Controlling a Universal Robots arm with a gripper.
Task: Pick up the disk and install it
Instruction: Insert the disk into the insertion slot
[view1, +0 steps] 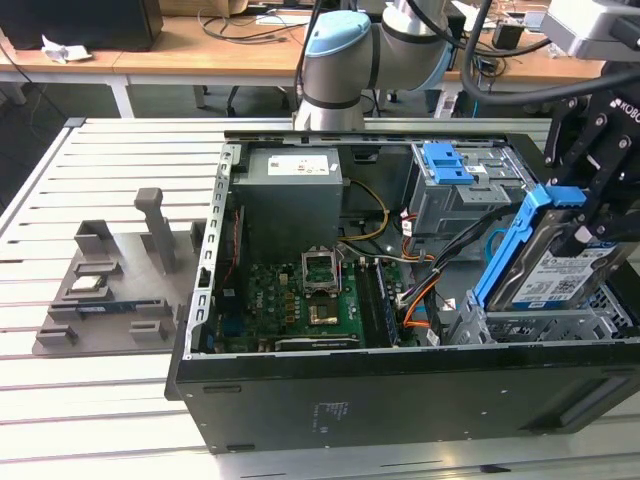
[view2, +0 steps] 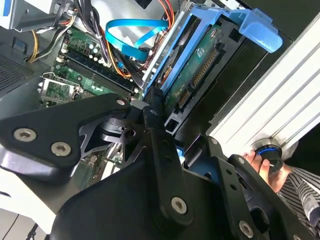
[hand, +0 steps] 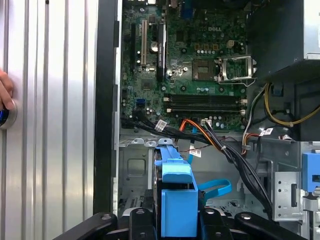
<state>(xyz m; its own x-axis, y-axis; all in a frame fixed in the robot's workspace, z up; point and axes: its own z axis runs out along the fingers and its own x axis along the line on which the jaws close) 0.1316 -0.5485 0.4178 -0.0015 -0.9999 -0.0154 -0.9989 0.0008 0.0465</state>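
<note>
The disk (view1: 562, 275) is a silver-grey drive with a blue-and-white label and a blue bracket (view1: 508, 250) along its edge. It hangs tilted over the grey drive cage (view1: 530, 325) at the front corner of the open computer case, on the exterior view's right. My gripper (view1: 588, 222) is shut on it from above. In the first wrist view the blue bracket (hand: 176, 200) sits between my two black fingers (hand: 137, 214), above the cage floor. In the second wrist view the disk (view2: 200, 65) shows edge-on with its connector side, beyond a finger (view2: 152, 112).
A second cage with a blue latch (view1: 450, 165) stands behind. Orange and black cables (view1: 415, 295) and a blue ribbon (hand: 215, 189) run beside the cage. The motherboard (view1: 300, 300) and power supply (view1: 290, 195) fill the rest. A grey fixture (view1: 110, 280) lies left. A hand (view2: 260, 162) rests on a button.
</note>
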